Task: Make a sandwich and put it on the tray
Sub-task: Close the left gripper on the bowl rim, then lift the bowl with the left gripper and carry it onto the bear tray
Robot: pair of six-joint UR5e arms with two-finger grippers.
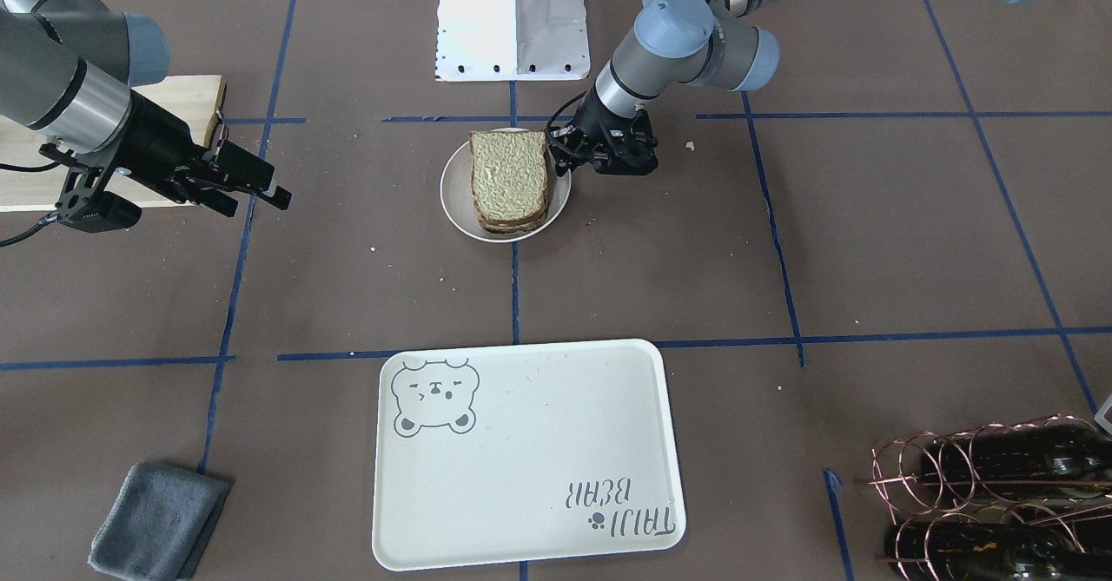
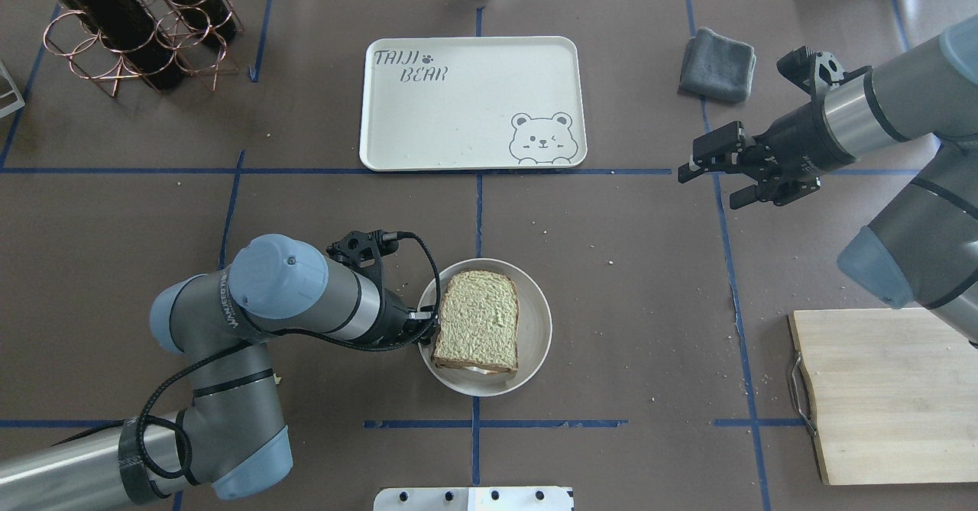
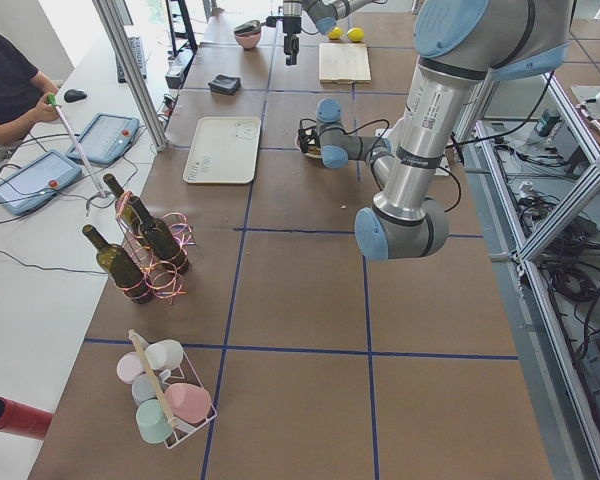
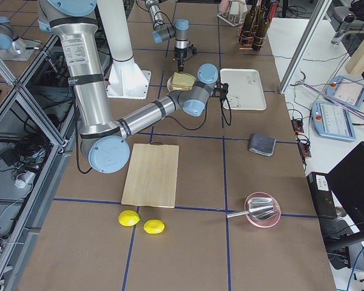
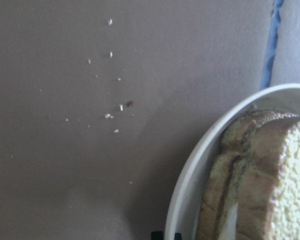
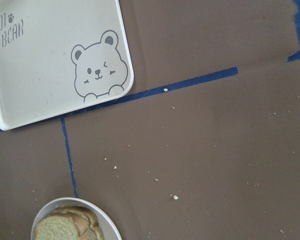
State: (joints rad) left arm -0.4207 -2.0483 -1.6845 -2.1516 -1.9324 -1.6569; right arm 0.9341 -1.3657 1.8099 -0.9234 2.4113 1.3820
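Observation:
The sandwich [image 2: 480, 318], two tan-green bread slices with a sliver of white egg between them, lies stacked on a small round plate [image 2: 536, 320]. It also shows in the front view [image 1: 510, 174] and the left wrist view [image 5: 270, 180]. My left gripper [image 2: 425, 329] is at the plate's left rim, its jaws close together on that rim [image 5: 190, 190]. The cream bear tray [image 2: 458, 114] lies beyond the plate with nothing on it. My right gripper [image 2: 709, 189] hangs open and empty above the table, right of the tray.
A wooden cutting board [image 2: 886, 389] lies at the near right. A grey cloth [image 2: 718, 64] lies right of the tray. A copper rack with wine bottles [image 2: 130, 30] stands at the far left. Crumbs are scattered on the brown table cover.

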